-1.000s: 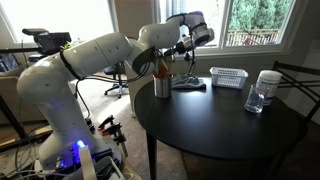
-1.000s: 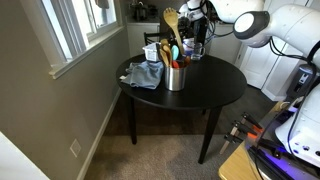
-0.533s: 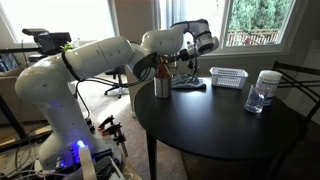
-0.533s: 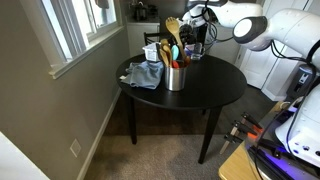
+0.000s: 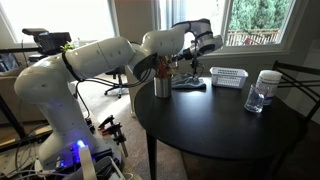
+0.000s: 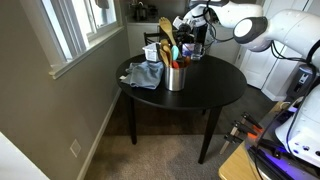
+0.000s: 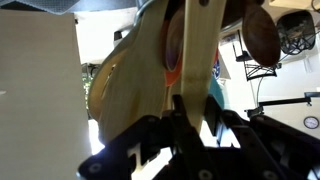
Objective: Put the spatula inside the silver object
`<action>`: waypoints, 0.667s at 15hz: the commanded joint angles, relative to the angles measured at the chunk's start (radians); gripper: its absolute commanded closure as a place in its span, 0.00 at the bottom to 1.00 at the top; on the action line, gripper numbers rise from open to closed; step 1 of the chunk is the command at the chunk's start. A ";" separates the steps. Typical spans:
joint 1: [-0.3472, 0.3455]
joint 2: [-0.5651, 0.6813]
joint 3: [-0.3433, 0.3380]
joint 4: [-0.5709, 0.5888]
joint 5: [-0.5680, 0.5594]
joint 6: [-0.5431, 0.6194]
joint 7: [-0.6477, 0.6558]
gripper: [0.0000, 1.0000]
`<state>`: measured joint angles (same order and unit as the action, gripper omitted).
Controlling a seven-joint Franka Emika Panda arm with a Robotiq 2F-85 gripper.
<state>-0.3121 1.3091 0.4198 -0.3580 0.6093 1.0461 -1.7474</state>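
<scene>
**STATUS: SPATULA GRASPED ABOVE METAL CUP**

1. End effector. In the wrist view the end effector (image 7: 190,118) is clenched on the flat handle of the light-tan wooden spatula (image 7: 200,45); its dark fingers (image 7: 150,140) press against the handle from both sides. In both exterior views the end effector (image 6: 184,27) sits above the left part of the counter (image 5: 220,125), higher than the cup rim.

2. Spatula. In an exterior view the spatula (image 6: 165,30) stands tilted, broad end uppermost, directly over the silver metal cup (image 6: 177,78). Whether its lower end has entered the cup cannot be determined, as the other utensils cover it.

3. Cup. The silver metal cup (image 5: 161,87) stands upright near the left edge of the counter. It holds several utensils, including reddish-handled utensils (image 6: 176,57). In the wrist view a broad wooden spoon (image 7: 125,85) lies just beside the spatula.

4. Surroundings. A crumpled blue-grey cloth (image 6: 145,74) lies on the counter just beside the cup. A white mesh basket (image 5: 228,77) sits on the far side, right of the cup. A clear white-lidded jar (image 5: 263,92) stands further right, well apart from the cup.
</scene>
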 commanded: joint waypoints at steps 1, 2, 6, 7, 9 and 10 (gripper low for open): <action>0.028 -0.003 0.011 0.000 0.021 0.071 -0.006 0.90; 0.037 0.001 0.013 0.000 0.025 0.095 0.011 0.90; 0.071 0.007 0.016 0.000 0.030 0.143 0.059 0.90; 0.074 0.006 0.017 0.000 0.032 0.138 0.070 0.90; 0.072 0.000 0.021 -0.004 0.038 0.106 0.096 0.90; 0.068 -0.003 0.022 -0.004 0.040 0.092 0.104 0.90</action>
<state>-0.2355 1.3123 0.4273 -0.3581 0.6221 1.1583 -1.6973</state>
